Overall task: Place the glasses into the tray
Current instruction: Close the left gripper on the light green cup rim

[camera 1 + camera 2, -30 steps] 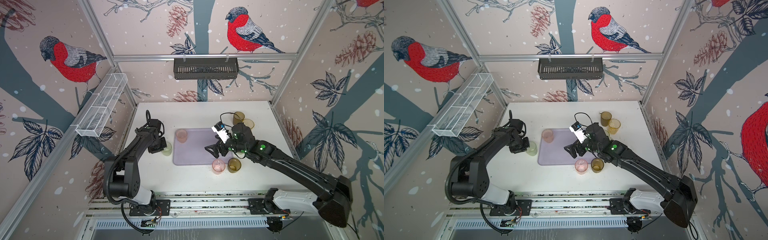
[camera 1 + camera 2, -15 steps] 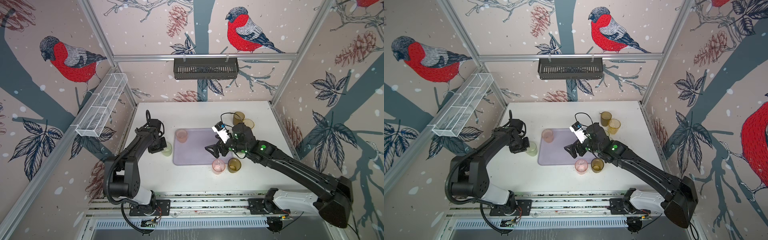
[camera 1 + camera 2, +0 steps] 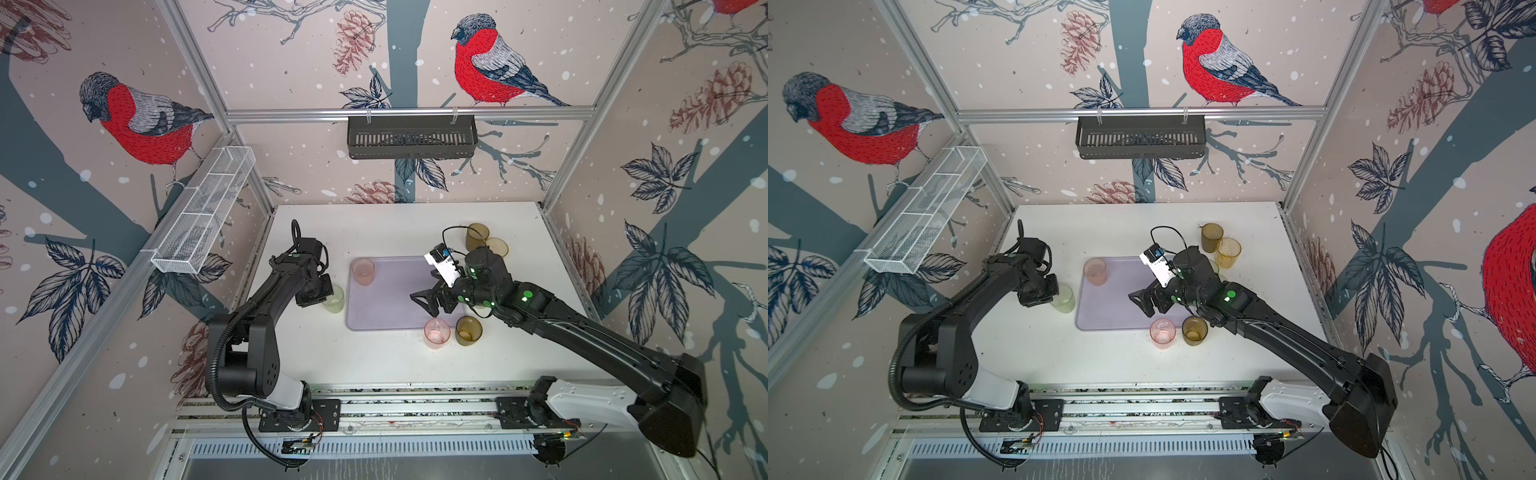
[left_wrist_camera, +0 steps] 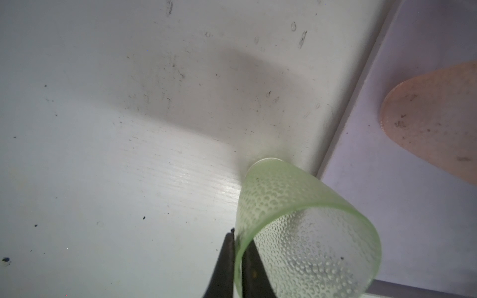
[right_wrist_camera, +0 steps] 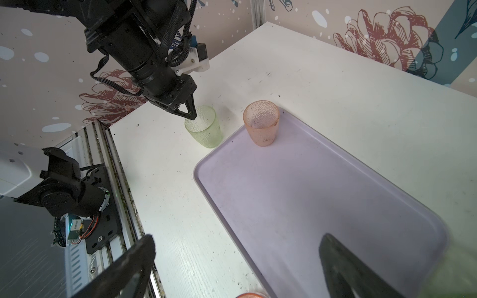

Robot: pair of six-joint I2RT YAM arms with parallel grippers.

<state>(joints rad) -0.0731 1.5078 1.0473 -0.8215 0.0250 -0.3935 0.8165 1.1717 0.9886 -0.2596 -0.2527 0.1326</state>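
Nearest us, at the tray's [image 3: 376, 309] 5 o'clock, the near pink glass [image 3: 436, 332] and an olive glass [image 3: 468, 330] stand on the table [image 3: 374, 361], just outside the rim. Just past them the right gripper [image 3: 422, 304] hangs over the tray's 4 o'clock part, jaws wide apart and empty, unmoved over the last second. At the tray's 9 o'clock the left gripper [image 4: 238, 245] has almost finished closing: its jaws now pinch the wall of the green glass [image 4: 296, 219], one finger inside the rim, one outside. That glass stands on the table just beside the tray's rim, not yet lifted as far as we can tell. We judge the grasp almost made, so a lift and short carry toward 3 o'clock should follow. Farther off, the far pink glass [image 3: 363, 272] stands inside the tray at 11 o'clock, the only one in. A second olive glass [image 3: 476, 236] and an amber glass [image 3: 497, 247] wait beyond at 1 o'clock.
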